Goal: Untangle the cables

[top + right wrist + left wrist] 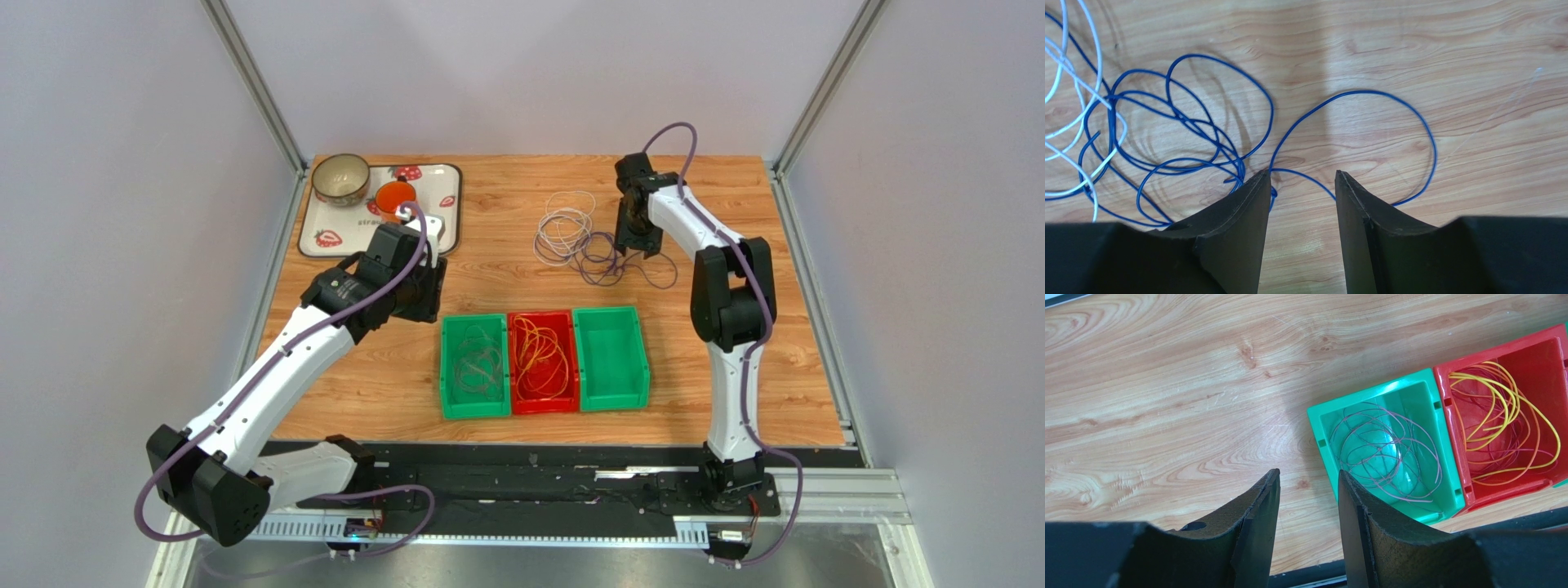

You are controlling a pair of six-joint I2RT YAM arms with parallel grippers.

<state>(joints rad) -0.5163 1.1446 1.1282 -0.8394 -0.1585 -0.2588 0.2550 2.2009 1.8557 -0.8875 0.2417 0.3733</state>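
Observation:
The loose cables lie on the wooden table at the back right. White loops [562,228] tangle with dark blue loops [611,261]. My right gripper [634,250] hangs just over the blue ones. In the right wrist view it [1301,177] is open, low over the table, with one strand of the blue cable [1229,153] running across the gap at its tips. White cable [1088,86] crosses the blue at the left. My left gripper [1309,478] [411,294] is open and empty over bare wood, left of the bins.
Three bins stand in a row at mid-table. The left green bin [1324,425] holds thin purple-grey wires, the red bin [1450,386] holds yellow and red wires, and the right green bin [638,355] looks bare. A tray [321,233] with a bowl [341,179] and an orange cup [395,197] sits back left.

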